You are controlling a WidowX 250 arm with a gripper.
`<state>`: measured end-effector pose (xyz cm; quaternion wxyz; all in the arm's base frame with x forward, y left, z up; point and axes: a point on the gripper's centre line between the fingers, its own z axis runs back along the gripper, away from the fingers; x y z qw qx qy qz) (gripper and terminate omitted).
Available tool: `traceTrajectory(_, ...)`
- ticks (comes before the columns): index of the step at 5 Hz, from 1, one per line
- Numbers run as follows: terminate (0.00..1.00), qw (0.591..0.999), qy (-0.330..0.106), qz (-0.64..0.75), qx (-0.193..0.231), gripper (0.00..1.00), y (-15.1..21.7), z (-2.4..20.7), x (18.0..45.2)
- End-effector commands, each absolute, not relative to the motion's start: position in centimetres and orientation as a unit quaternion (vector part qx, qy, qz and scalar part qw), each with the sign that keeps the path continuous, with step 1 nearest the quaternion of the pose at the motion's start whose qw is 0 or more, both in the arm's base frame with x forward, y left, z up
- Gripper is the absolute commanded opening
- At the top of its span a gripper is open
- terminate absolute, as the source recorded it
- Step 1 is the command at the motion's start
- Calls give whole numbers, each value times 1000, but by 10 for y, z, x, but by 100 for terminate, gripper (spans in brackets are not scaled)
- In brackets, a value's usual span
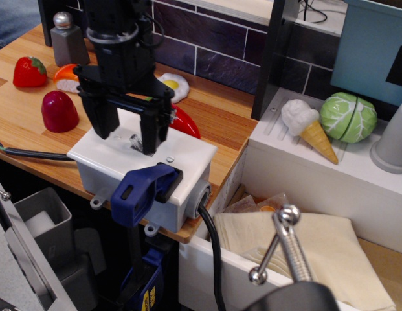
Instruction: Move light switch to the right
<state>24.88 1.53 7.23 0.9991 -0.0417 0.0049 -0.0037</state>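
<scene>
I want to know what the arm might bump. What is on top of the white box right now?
On the white box sit the gripper, a small screw and the blue clamp handle at its front edge. The light switch is visible between the fingers, its lever tilted to one side.

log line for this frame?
phase: at switch | gripper: open, fingers straddling light switch | white box: clamped by blue clamp | toggle position: tilted to one side

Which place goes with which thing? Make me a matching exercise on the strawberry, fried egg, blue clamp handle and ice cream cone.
Things:
1. strawberry
2. fried egg
3. blue clamp handle
4. ice cream cone

Places:
A. front edge of the white box
B. white shelf, beside the cabbage
C. far left of the wooden counter
D. just behind the tool

Pairs: 1-C, 2-D, 3-A, 4-B
</scene>
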Motion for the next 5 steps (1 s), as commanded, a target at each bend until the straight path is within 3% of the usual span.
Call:
traceTrajectory(1, 0, 999, -25, 13, -35, 100, 4, 73, 245)
traceTrajectory(3, 0, 998, -47, 9, -50, 100, -20, 76, 240)
traceTrajectory(5, 0, 997, -19, -9, -69, 100, -34, 82, 251)
